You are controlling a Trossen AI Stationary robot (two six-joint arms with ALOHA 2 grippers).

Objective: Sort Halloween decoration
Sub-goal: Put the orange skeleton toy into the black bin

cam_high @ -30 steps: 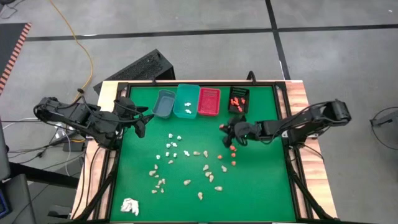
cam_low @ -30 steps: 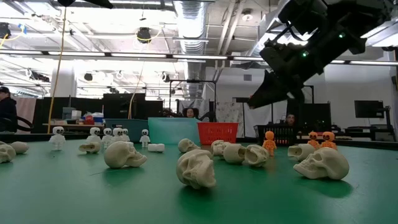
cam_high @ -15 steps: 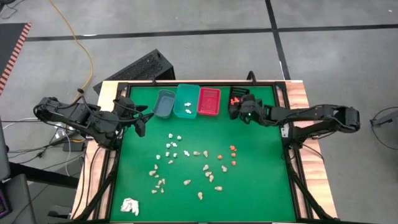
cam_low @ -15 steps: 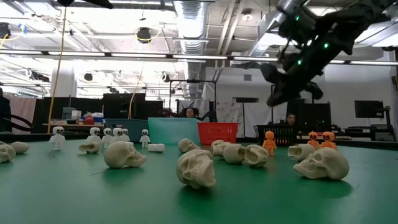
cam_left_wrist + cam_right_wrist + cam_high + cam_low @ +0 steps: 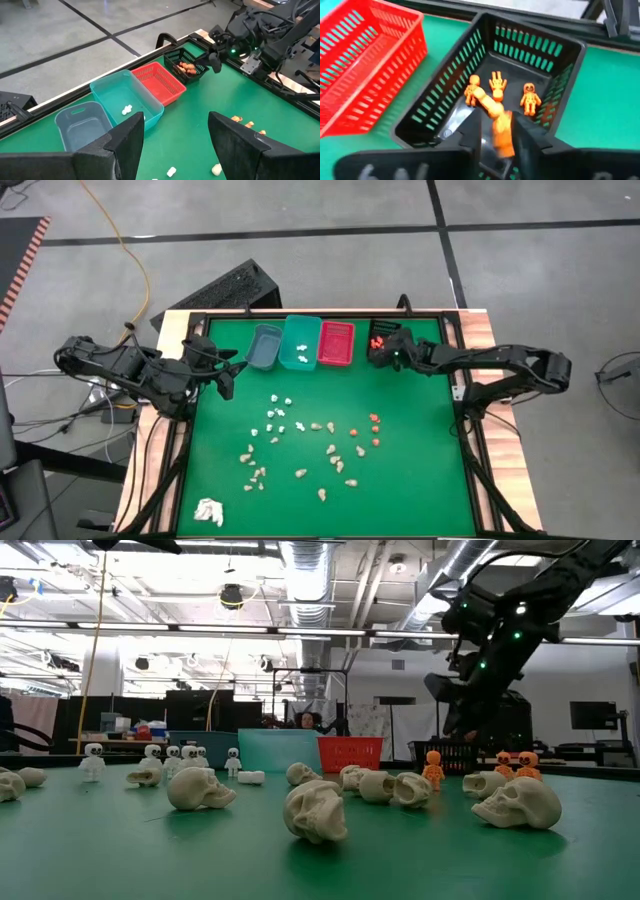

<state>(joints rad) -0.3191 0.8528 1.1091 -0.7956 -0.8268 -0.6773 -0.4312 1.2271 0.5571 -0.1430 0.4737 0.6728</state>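
Halloween decoration point(image 5: 300, 442) pieces lie scattered over the middle of the green bench point(image 5: 420, 480): white and pale tan bits toward the left and centre, a few orange ones point(image 5: 374, 428) farther right. The low view shows the tan pieces as small skulls point(image 5: 315, 810), with little white skeleton figures point(image 5: 93, 757) behind them and orange figures point(image 5: 432, 767) at right.

Left pincer point(image 5: 228, 376): waits over the bench's left edge, near the grey bin; fingers point(image 5: 125, 142) stand wide apart, nothing between them.

White papery wad point(image 5: 208, 511): near left corner of the bench, well apart from the pieces.

Bins in a row along the far edge, left to right: grey bin point(image 5: 264, 347), teal bin point(image 5: 300, 341) with a couple of white pieces point(image 5: 126, 108) inside, red bin point(image 5: 336, 343), black bin point(image 5: 384, 338) holding orange figures point(image 5: 530, 98).

Right pincer point(image 5: 393, 358): hangs over the near end of the black bin. In the right wrist view an orange piece point(image 5: 503, 131) sits between the fingers point(image 5: 470, 135), blurred. The fingers are partly apart; cannot tell whether the piece is gripped or loose.
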